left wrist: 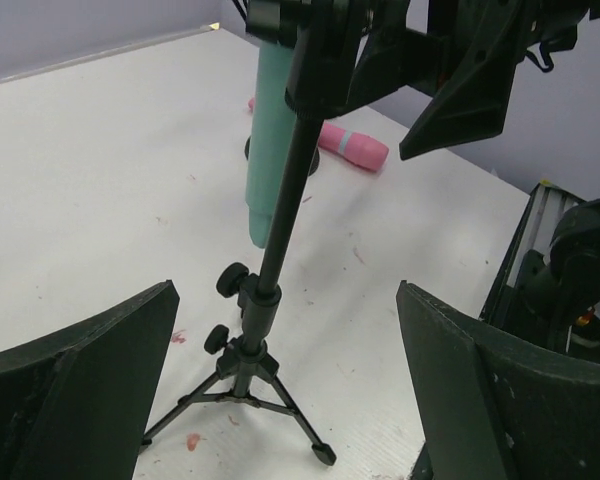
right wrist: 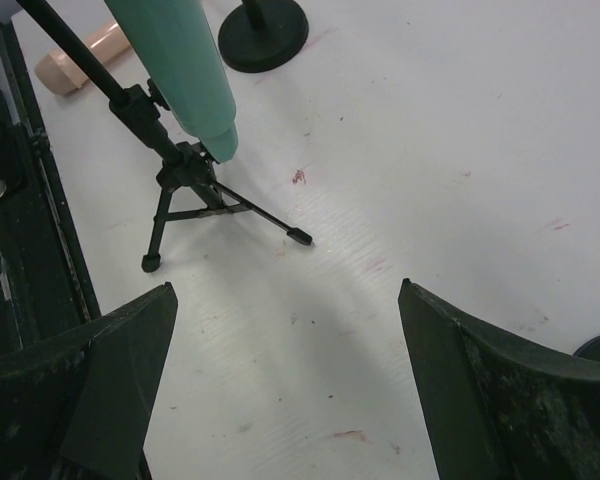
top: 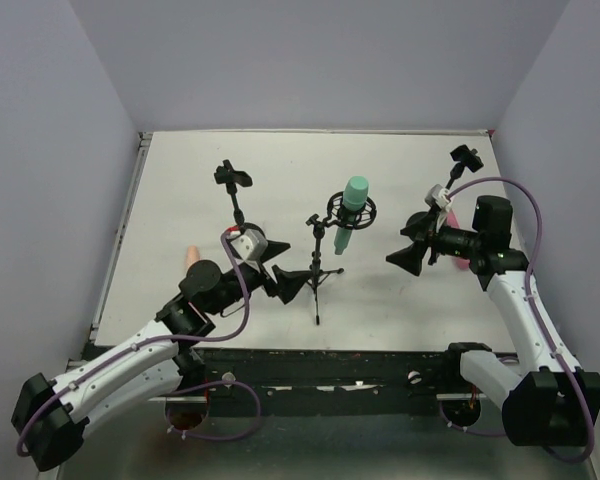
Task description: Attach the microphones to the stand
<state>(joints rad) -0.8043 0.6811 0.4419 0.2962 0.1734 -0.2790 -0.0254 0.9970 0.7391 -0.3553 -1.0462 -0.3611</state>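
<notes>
From above, mint green microphone sits in its mount, beige-peach microphone on the table. Left wrist: pink microphone lies beyond. The left pincer is released and empty, with the tripod stand close ahead; a careless advance could topple it. Right wrist: right pincer released, empty.

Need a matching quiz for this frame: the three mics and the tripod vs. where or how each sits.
1. green mic
2. pink mic
3. beige mic
4. tripod

A. lying beside the right arm
B. standing on three legs between the arms
C. lying beside the left arm
D. mounted, upright

Pairs: 1-D, 2-A, 3-C, 4-B
</notes>
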